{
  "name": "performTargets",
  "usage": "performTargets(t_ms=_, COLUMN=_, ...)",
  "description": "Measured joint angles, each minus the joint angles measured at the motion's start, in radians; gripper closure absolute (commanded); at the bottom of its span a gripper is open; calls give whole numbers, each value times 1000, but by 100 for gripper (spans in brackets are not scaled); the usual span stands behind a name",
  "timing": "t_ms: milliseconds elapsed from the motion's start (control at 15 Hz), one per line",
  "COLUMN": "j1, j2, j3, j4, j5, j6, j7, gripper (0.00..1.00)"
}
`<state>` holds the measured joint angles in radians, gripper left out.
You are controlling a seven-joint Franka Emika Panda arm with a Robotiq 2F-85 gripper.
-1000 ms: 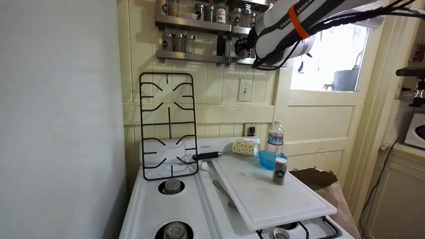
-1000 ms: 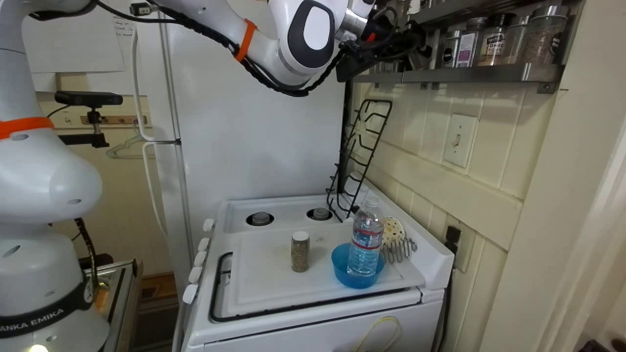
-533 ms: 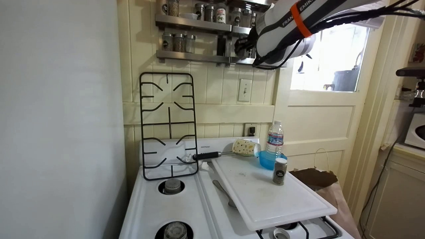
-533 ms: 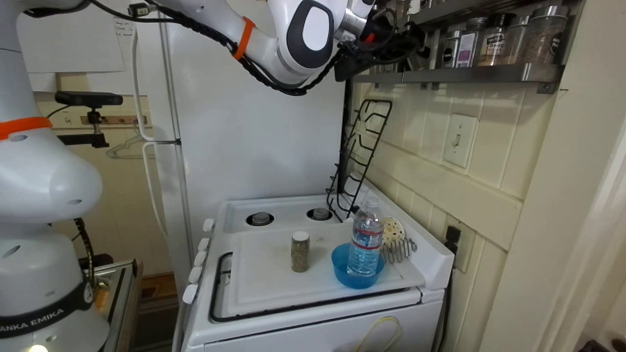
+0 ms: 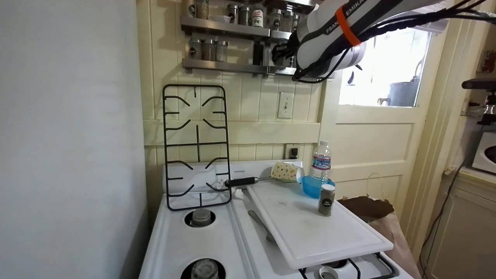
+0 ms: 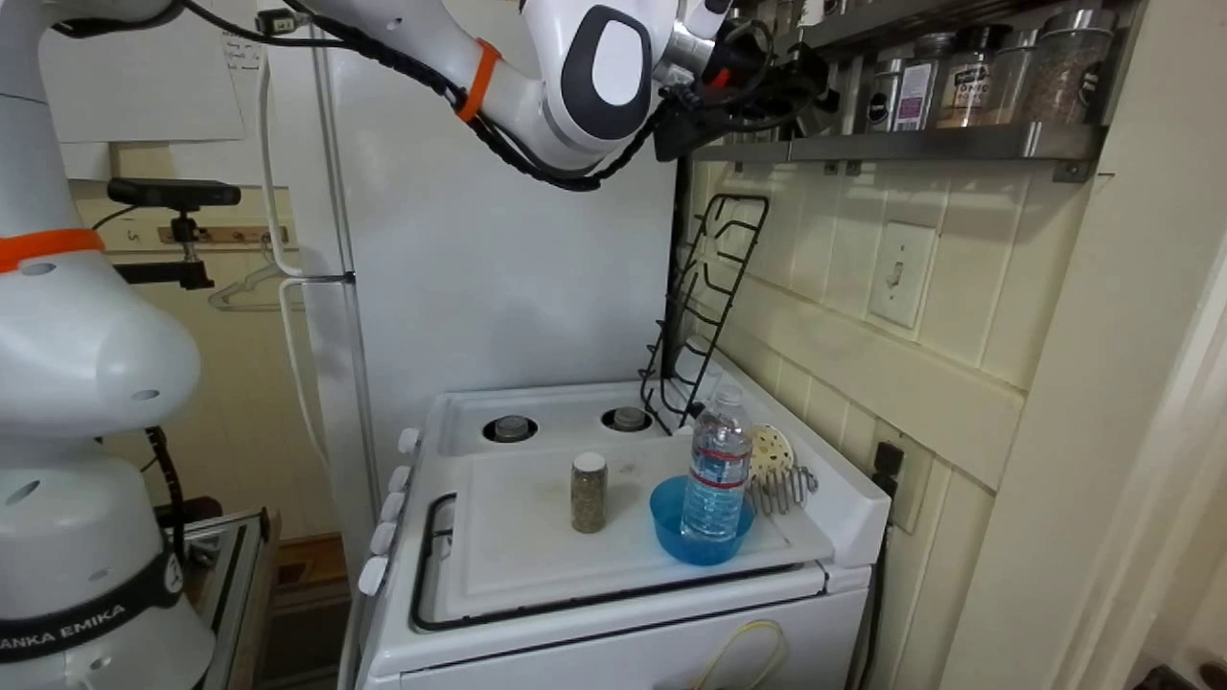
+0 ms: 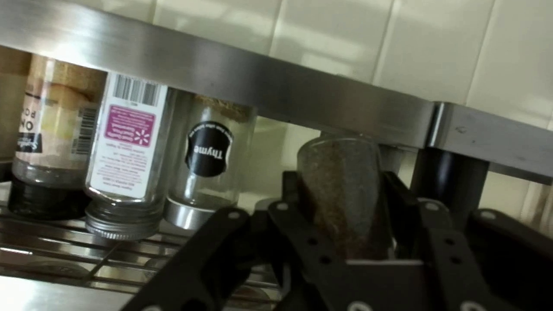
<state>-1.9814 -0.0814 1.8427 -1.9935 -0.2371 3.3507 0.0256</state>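
Observation:
My gripper (image 7: 341,194) is shut on a clear glass jar (image 7: 339,160) with brownish-red contents, its fingers against both sides. The wrist picture stands upside down, and the jar's lid end is hidden by the gripper. A jar labelled Thyme (image 7: 209,151) stands beside it on the wire shelf, apart from the fingers. A jar with a white and magenta label (image 7: 127,138) is past that. In both exterior views the gripper (image 5: 279,54) is at the lower metal shelf (image 6: 949,146); its fingertips (image 6: 815,86) are dark and partly hidden there.
A steel rail (image 7: 276,86) runs along the shelf front, with a black post (image 7: 449,181) close to the gripper. Below are the stove, a white cutting board (image 5: 310,236), a spice jar (image 5: 326,199), a blue bowl (image 6: 700,546) holding a water bottle (image 6: 719,470), and a leaning grate (image 5: 197,145).
The gripper and forearm have shifted slightly, by a few pixels, in both exterior views. The yellow light at the arm's base no longer glows. The things on the stove have not moved.

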Motion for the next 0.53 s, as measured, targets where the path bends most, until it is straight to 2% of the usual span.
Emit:
performTargets(t_ms=267, j1=-24, j2=-96, j3=-11, j4=-10, j5=47, j6=119, j7=13, gripper=76)
performTargets(t_ms=333, j1=-35, j2=-122, j3=-12, j4=-10, j5=67, j6=133, j7=16, gripper=51)
performTargets(t_ms=400, j1=-45, j2=-143, j3=-12, j4=-10, j5=81, j6=138, j7=19, gripper=51)
performTargets(t_ms=467, j1=-53, j2=-159, j3=-12, j4=-10, j5=89, j6=140, j7=24, gripper=76)
performTargets(t_ms=533, j1=-58, j2=-169, j3=-12, j4=-10, j5=93, j6=141, j7=29, gripper=76)
